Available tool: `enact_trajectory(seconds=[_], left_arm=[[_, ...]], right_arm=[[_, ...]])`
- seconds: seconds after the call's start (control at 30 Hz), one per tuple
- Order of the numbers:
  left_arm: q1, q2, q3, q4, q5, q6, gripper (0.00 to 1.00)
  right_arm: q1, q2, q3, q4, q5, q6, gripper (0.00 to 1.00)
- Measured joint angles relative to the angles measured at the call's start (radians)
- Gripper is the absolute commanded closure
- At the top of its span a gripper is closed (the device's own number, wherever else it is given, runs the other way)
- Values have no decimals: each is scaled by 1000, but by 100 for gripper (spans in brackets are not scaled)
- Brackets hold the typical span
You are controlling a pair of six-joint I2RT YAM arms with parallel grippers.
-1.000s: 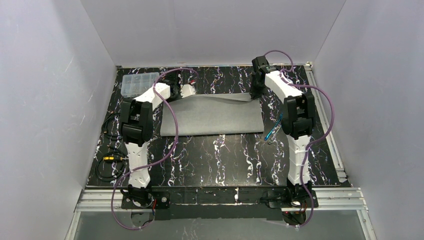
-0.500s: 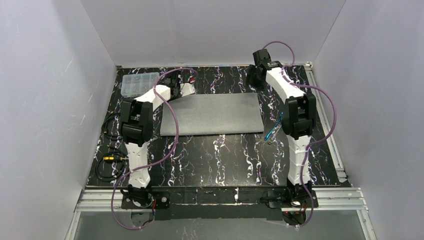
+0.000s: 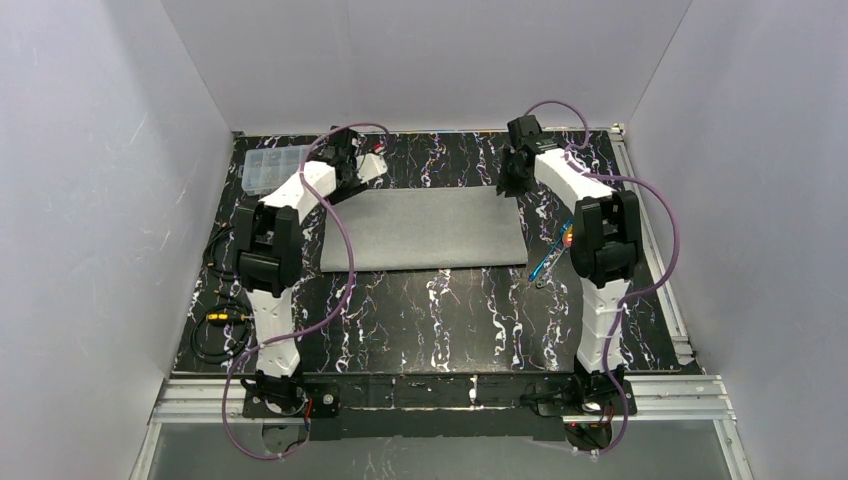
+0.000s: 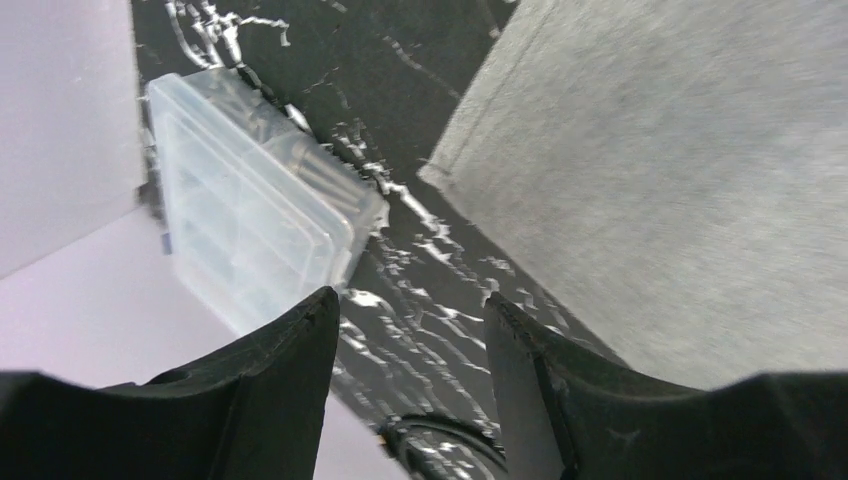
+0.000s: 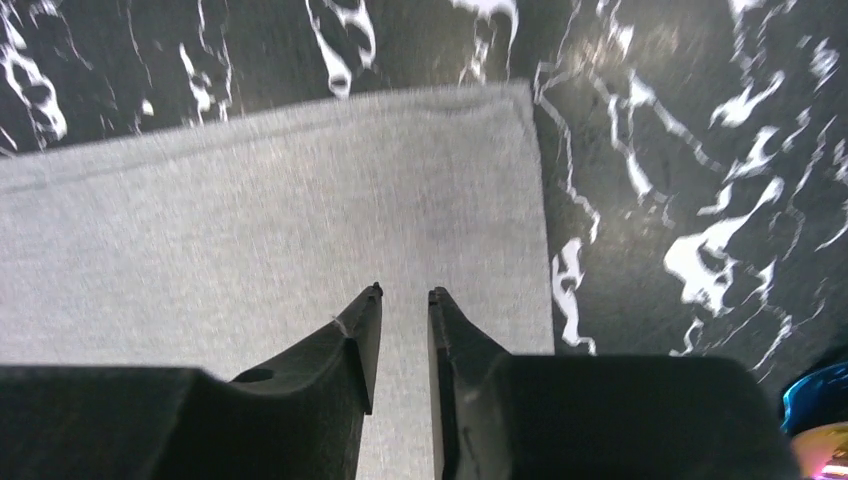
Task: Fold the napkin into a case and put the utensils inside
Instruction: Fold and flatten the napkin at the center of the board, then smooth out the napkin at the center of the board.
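Left gripper (image 3: 374, 164) retreated from napkin (image 3: 425, 228); utensils (image 3: 547, 259) partly behind right arm (image 3: 600, 240).

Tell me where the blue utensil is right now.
In the top view, the blue utensil lies on the table on the robot's right side, just off the near right corner of the napkin.

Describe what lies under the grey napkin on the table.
The napkin lies flat on the black marbled table, which shows all round it. Nothing pokes out; anything beneath is covered.
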Motion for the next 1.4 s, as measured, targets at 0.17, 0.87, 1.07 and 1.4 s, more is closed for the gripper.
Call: enact_trajectory(seconds=[0.17,0.87,1.07,1.4], left_arm=[[6,-49,112,-264,226,-179,53],[-240,2,-8,-416,1199,-848,66],[-261,90,-8,-317,1177,-940,68],[-220,119,-69,-318,1111,-937,68]], right_arm=[[18,-88,-147,19,-71,16,92],[180,-75,-420,177,-628,127,99],[167,-69,-460,188,-621,131,99],[164,-69,-467,201,-631,135,99]])
